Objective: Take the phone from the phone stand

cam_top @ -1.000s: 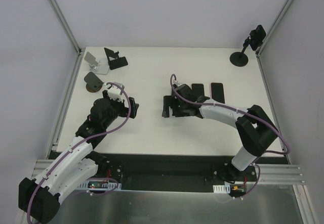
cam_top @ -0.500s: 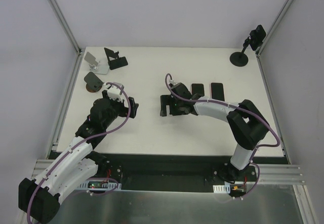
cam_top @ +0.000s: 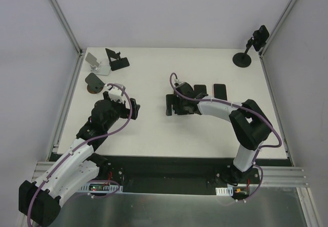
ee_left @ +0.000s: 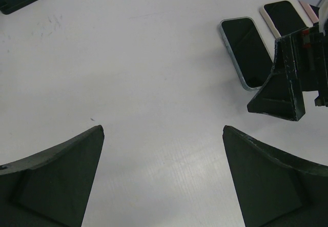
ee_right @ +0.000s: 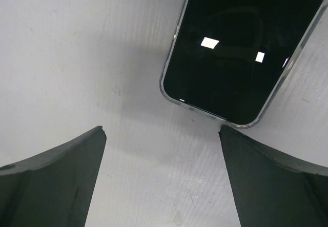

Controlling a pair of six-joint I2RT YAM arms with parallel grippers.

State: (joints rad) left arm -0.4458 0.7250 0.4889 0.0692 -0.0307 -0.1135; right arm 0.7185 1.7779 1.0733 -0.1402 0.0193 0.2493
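A phone in a clear case (ee_right: 236,47) lies flat on the white table, screen up, just beyond my right gripper (ee_right: 161,135), which is open and empty close above the table. The left wrist view shows this phone (ee_left: 246,50) next to the right gripper's finger (ee_left: 282,78). In the top view my right gripper (cam_top: 170,105) is at mid-table. My left gripper (cam_top: 134,107) is open and empty to its left, over bare table (ee_left: 163,129). Three empty phone stands are at the back left: silver (cam_top: 97,63), black (cam_top: 117,59) and a dark round one (cam_top: 94,82).
Two more dark phones (cam_top: 200,90) (cam_top: 220,93) lie flat behind the right wrist. A black round-base stand (cam_top: 242,59) with a dark device (cam_top: 261,35) clamped on top is at the back right corner. White walls and metal rails surround the table.
My right gripper has moved down slightly toward the table. The left arm has not moved.
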